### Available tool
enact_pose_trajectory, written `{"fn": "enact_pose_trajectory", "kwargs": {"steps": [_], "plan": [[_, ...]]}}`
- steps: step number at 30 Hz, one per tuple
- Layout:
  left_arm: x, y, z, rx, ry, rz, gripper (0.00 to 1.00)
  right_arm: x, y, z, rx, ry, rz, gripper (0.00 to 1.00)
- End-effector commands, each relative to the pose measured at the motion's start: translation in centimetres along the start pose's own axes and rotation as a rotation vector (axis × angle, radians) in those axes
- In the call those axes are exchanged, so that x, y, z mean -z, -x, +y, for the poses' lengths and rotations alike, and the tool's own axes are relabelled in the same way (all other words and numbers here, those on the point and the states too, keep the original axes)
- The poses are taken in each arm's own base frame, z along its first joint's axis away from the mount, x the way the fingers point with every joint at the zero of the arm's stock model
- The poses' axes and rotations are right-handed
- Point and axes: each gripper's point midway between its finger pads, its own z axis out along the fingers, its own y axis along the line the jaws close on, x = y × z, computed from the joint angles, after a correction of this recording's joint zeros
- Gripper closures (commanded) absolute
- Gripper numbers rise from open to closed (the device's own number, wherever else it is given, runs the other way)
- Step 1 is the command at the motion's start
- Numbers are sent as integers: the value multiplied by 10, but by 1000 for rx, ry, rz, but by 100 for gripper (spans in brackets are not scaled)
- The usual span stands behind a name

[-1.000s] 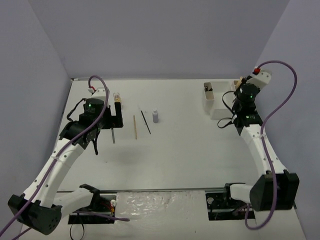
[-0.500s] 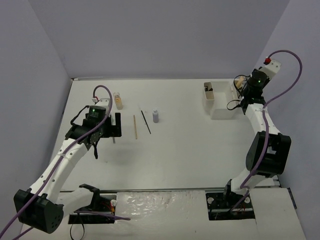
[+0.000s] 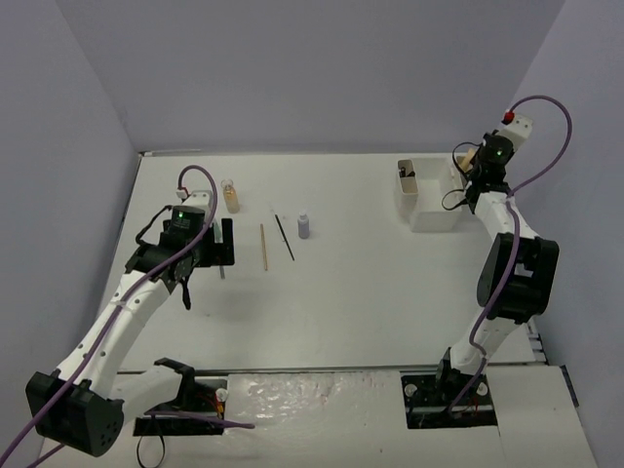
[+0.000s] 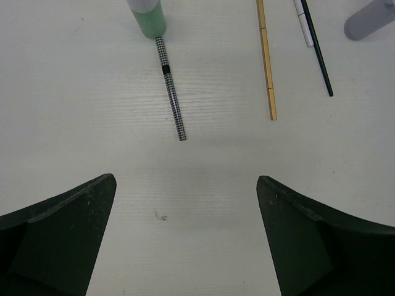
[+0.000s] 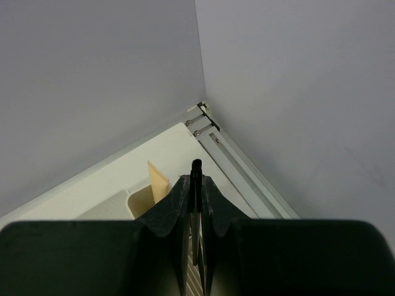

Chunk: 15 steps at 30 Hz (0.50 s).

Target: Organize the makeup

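Note:
My left gripper (image 3: 226, 244) is open and empty, hovering over bare table just short of a checkered thin pencil (image 4: 171, 86). A green bottle (image 4: 147, 15) stands at that pencil's far end. A tan flat stick (image 4: 266, 61), a thin black pencil (image 4: 318, 49) and a grey-purple bottle (image 4: 370, 15) lie to the right. An amber bottle (image 3: 230, 195) stands behind. My right gripper (image 3: 466, 161) is shut on a thin black stick (image 5: 196, 169), held above the far right end of the white box (image 3: 429, 200).
The box holds a few dark items in its left compartment (image 3: 408, 175) and a tan piece (image 5: 159, 180) at its far end. The side walls and the table's back rail (image 5: 237, 157) are close to my right gripper.

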Motion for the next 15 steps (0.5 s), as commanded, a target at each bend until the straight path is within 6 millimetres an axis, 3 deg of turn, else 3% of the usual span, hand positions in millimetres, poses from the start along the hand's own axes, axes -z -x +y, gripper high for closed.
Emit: {"fn": "enact_pose_trajectory", "kwargs": {"steps": [1,6,10,13,15], "plan": [[6,19,4,4,12,-67,3,-4,27,11,-42,52,-74,99],[5,19,4,6,14,-65,3,-7,6,18,-32,88,-4,93],[5,19,4,7,12,-64,3,-4,3,20,-41,103,14,67],[5,19,4,11,11,-65,3,5,18,21,-47,107,9,41],[5,18,3,15,8,-62,3,12,27,21,-50,108,12,33]]}}
